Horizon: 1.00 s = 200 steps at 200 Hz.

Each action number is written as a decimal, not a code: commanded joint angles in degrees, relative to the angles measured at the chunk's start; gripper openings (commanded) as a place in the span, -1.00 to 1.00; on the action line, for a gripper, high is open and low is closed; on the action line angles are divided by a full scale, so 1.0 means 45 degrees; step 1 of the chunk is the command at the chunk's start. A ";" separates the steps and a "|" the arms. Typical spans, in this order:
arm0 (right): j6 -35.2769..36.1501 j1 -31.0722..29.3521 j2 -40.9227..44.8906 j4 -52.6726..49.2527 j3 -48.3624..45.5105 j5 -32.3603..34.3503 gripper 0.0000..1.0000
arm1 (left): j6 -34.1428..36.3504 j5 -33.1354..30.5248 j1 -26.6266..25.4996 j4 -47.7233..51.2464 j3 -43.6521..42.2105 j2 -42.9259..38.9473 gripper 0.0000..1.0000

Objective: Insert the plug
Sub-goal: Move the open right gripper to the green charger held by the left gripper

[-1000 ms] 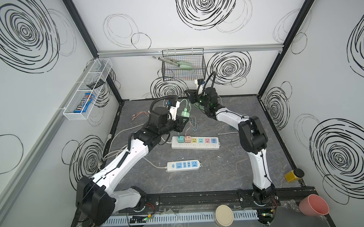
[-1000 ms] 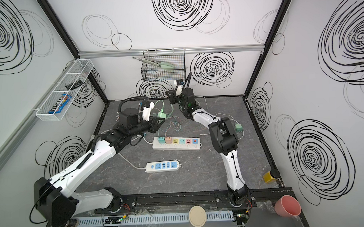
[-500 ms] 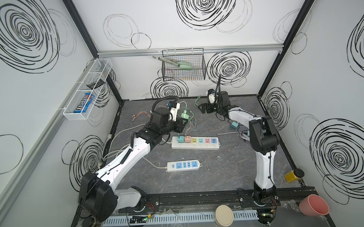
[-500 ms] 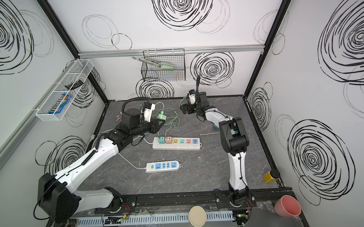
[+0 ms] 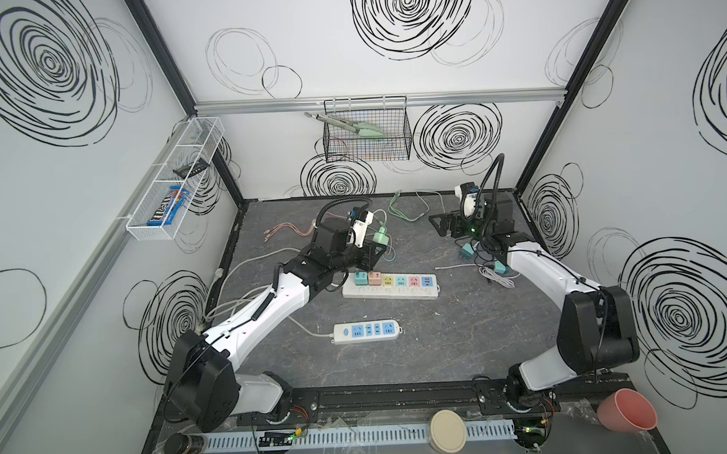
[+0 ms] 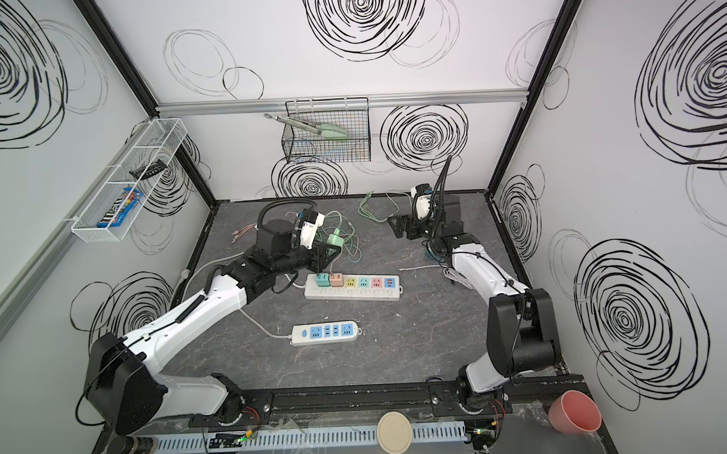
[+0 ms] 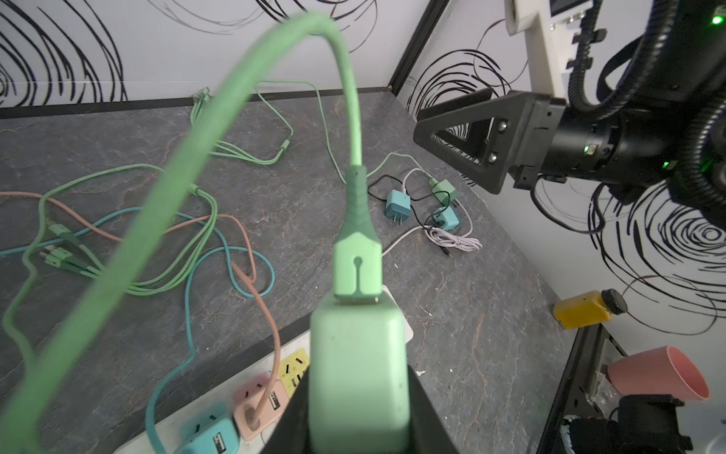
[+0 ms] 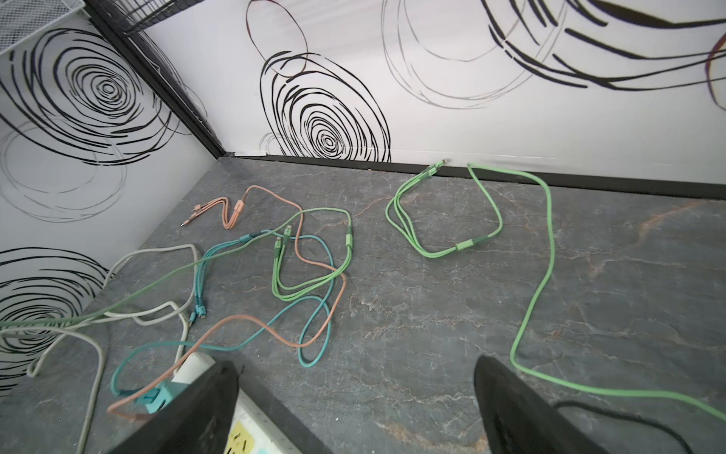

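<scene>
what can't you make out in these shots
- Green adapter prongs: left wrist view, hidden by the left gripper.
- Strip sockets: right wrist view, mostly behind a finger of the right gripper.
- Teal adapters: in both top views, small, partly behind the right arm.

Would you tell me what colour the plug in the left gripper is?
The plug is pale mint green, clearest in the left wrist view.

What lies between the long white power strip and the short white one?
Only bare grey tabletop, between long strip and short strip, in both top views.
</scene>
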State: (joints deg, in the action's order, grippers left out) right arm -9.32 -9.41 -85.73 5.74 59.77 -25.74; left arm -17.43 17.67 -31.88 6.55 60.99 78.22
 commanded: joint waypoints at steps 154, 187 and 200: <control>0.1664 -0.1247 0.6275 -0.0952 -0.3159 -0.2555 0.96 | 0.6507 0.3286 -0.0802 -0.5722 -0.1699 0.0837 -1.00; 0.3469 -0.2502 0.6324 -0.1830 -0.2964 -0.3110 0.98 | 0.7327 0.4812 -0.0076 -0.5678 -0.1698 0.0807 -1.00; 0.4028 -0.2828 0.6230 -0.2120 -0.2806 -0.3390 0.99 | 0.7973 0.5203 0.0117 -0.5336 -0.1747 0.0701 -1.00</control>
State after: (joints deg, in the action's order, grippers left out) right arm 0.80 -20.03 -57.82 0.56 44.53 -37.10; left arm 10.98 34.22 -33.30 -14.63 53.10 81.95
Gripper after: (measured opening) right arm 0.990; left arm 0.300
